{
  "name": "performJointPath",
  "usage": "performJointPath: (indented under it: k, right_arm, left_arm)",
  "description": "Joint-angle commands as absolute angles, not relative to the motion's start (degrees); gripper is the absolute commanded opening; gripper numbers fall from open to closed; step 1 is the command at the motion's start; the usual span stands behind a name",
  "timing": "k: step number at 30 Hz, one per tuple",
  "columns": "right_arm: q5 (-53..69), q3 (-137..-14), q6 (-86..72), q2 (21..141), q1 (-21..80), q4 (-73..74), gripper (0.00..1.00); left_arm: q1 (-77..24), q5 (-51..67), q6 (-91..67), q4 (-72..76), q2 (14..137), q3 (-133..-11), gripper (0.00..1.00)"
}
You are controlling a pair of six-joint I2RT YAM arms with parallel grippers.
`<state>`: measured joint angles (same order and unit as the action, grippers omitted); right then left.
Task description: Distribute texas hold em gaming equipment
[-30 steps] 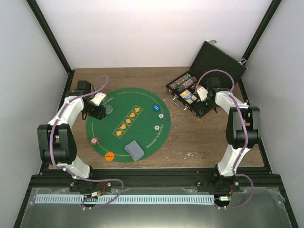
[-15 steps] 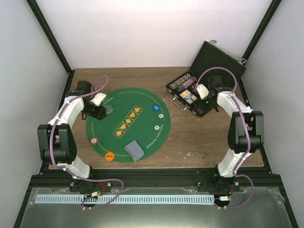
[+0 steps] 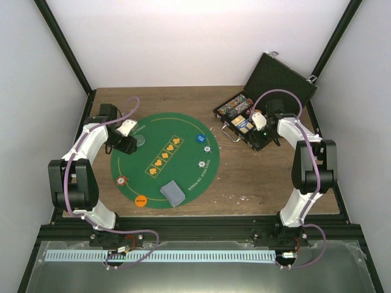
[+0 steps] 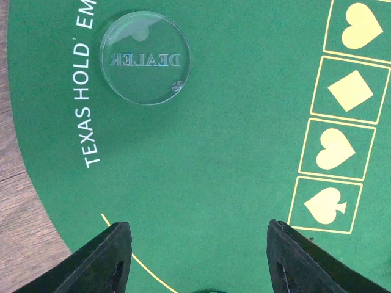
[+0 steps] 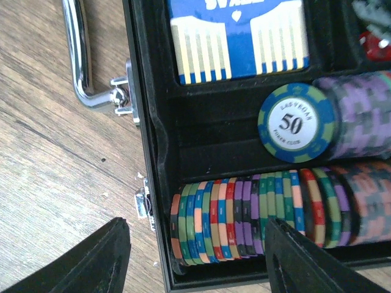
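On the green felt mat (image 3: 177, 125) lie a grey-blue stack of playing cards (image 3: 172, 193), a striped poker chip (image 3: 123, 180), an orange disc (image 3: 141, 199), a blue disc (image 3: 200, 139) and a clear dealer button (image 4: 145, 58). My left gripper (image 4: 198, 244) hangs open over bare felt just short of that button. The open black case (image 5: 146, 122) holds rows of striped poker chips (image 5: 244, 213), a blue "50" chip (image 5: 297, 122) and a blue card box (image 5: 241, 36). My right gripper (image 5: 195, 250) is open above the near chip row, one finger over the wood outside the case.
The case's raised lid (image 3: 281, 76) stands at the back right and its chrome handle (image 5: 79, 61) sticks out toward the mat. Two small white chips (image 3: 208, 148) lie at the mat's right edge. Black frame posts rise at the back corners.
The right arm has shifted slightly over the case and its fingers have drawn a little closer together. The left arm and the items on the mat have not moved.
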<state>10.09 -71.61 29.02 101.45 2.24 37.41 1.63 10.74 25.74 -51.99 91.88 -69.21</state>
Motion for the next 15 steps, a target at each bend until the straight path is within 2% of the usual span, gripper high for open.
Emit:
performJointPath:
  k: [1,15]
  right_arm:
    - [10.29,-72.44,28.02,103.92,2.42,38.78,0.61]
    - [5.74,-73.14,26.67,107.11,0.61,38.14,0.64]
  left_arm:
    - [1.87,11.23,26.23,-52.25,92.2,-69.28,0.62]
    - [2.04,10.38,26.28,-52.12,91.94,-68.83,0.62]
